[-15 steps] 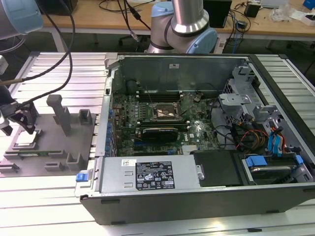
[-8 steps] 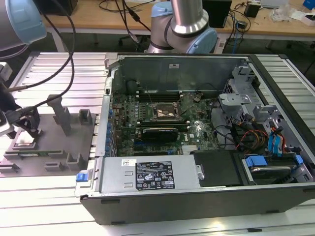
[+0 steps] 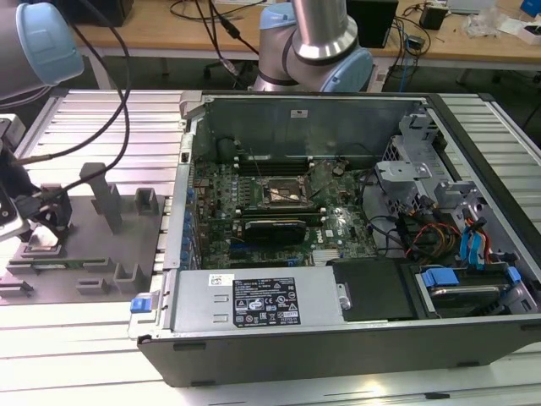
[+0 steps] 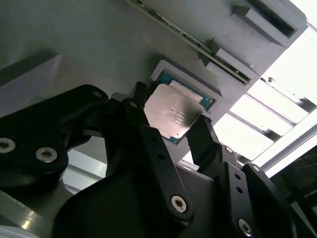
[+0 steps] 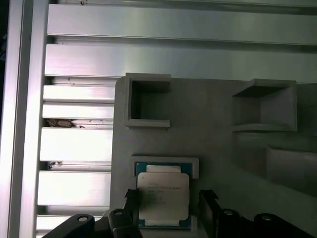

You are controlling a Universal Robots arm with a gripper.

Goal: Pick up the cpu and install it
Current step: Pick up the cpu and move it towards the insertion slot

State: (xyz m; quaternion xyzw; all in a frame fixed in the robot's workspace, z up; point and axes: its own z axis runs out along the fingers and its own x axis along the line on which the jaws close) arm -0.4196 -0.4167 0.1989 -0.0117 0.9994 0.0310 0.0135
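cpu (image 5: 163, 196) position: seated in a shallow square pocket of the grey parts holder (image 5: 213, 129). The holder lies on the slatted aluminium bench (image 3: 84, 338) at the exterior view's left, close beside the computer case (image 3: 338, 338).
tool (image 5: 167, 201) state: released, nothing held. Its fingers (image 5: 207, 206) straddle the cpu at two opposite edges. In the first wrist view one finger looks to be touching and the other stands just clear.
Task status (judgement): pick not yet made; the chip rests in its pocket.
Risk, uneven closure: the nearer finger would meet the chip first and push it against the pocket wall, tilting or jamming it.
Risk, shallow grip: only the thin rim offers purchase. Fingers set too high could slide off the smooth metal top and drop the chip.
Risk, fingertip on holder: a tip landing on the pocket rim would block closure or shift the holder.
Risk, twist in grip: any rotation would misalign the chip at the socket (image 3: 283, 193) and could damage its contacts.
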